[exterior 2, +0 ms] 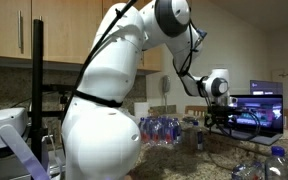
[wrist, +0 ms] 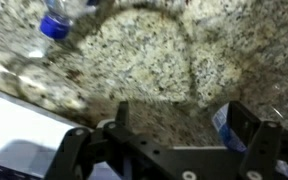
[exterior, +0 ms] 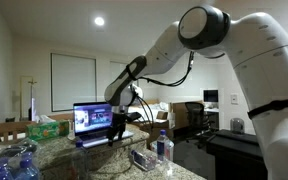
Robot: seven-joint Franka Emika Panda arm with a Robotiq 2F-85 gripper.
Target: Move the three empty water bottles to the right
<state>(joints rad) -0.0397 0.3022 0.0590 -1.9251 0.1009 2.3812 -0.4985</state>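
Water bottles (wrist: 56, 20) (wrist: 227, 124), two in wrist view

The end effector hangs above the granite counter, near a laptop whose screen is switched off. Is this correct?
No, the laptop screen is lit, as both exterior views show. The end effector does hang above the granite counter, near it.

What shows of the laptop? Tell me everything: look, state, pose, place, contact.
The laptop is open. Its dark-framed screen stands upright and is lit with a bluish picture, as both exterior views show. Its base rests on the speckled stone counter; the keyboard is too dim to make out. The open gripper hangs at the screen's edge, partly in front of it, and no contact shows. A green box stands beside the laptop, apart from it.
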